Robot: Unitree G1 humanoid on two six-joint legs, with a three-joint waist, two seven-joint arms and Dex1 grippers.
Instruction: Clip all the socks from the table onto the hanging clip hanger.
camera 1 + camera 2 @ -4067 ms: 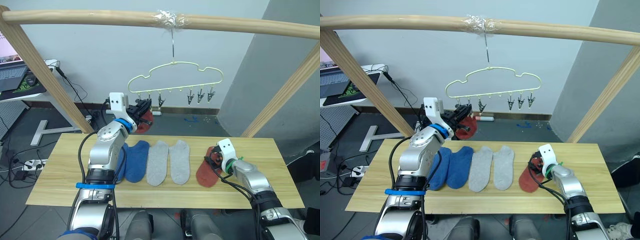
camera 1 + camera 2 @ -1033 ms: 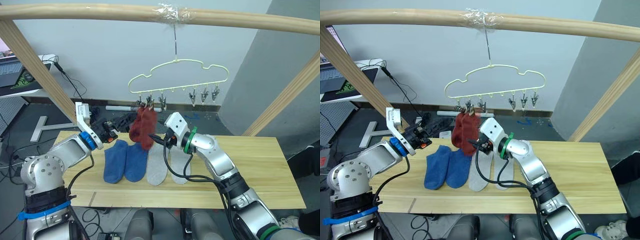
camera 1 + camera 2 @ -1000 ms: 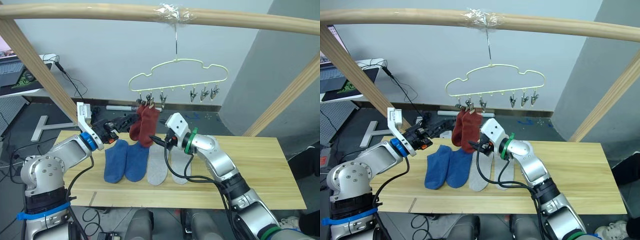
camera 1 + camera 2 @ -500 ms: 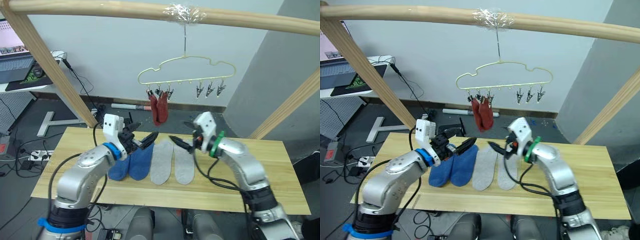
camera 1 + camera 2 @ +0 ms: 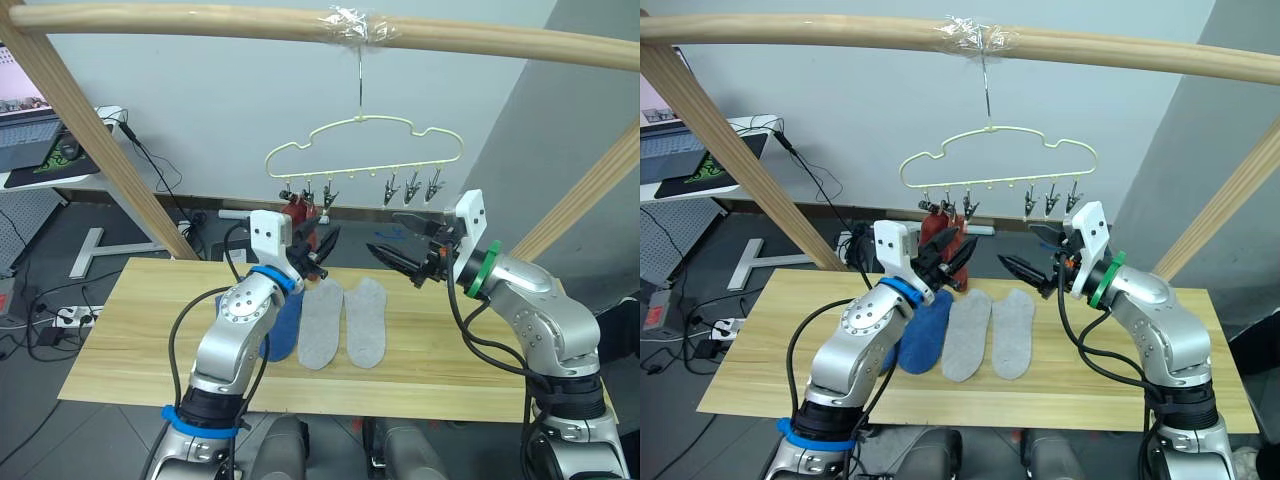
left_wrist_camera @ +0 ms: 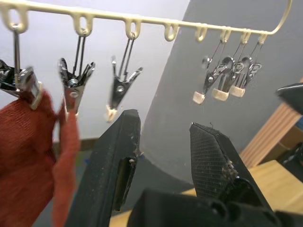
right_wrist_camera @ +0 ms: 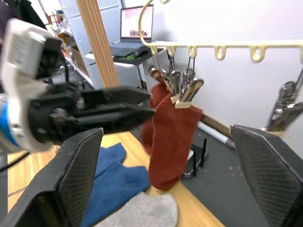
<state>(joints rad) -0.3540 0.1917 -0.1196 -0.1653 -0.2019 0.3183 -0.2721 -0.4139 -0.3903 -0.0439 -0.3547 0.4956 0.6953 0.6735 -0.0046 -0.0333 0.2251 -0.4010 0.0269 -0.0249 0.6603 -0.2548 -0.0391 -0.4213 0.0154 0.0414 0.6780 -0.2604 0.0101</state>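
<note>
On the wooden table (image 5: 130, 350) in front of me lie two light grey socks (image 5: 342, 322) side by side, with the blue socks (image 5: 923, 335) beside them, partly behind my left arm. My left gripper (image 5: 318, 252) is raised with its fingers parted, empty — my right gripper (image 5: 400, 245) too, spread wide. Beyond them, two rust red socks (image 7: 168, 135) hang clipped on the clip hanger (image 5: 365, 150).

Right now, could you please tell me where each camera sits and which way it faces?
Head views: from the head, down over both arms, the table and clip hanger.
Left wrist view: up between the open left pincer at the clips.
Right wrist view: past the open right pincer at the left pincer.
Shared: hung rust red socks.
</note>
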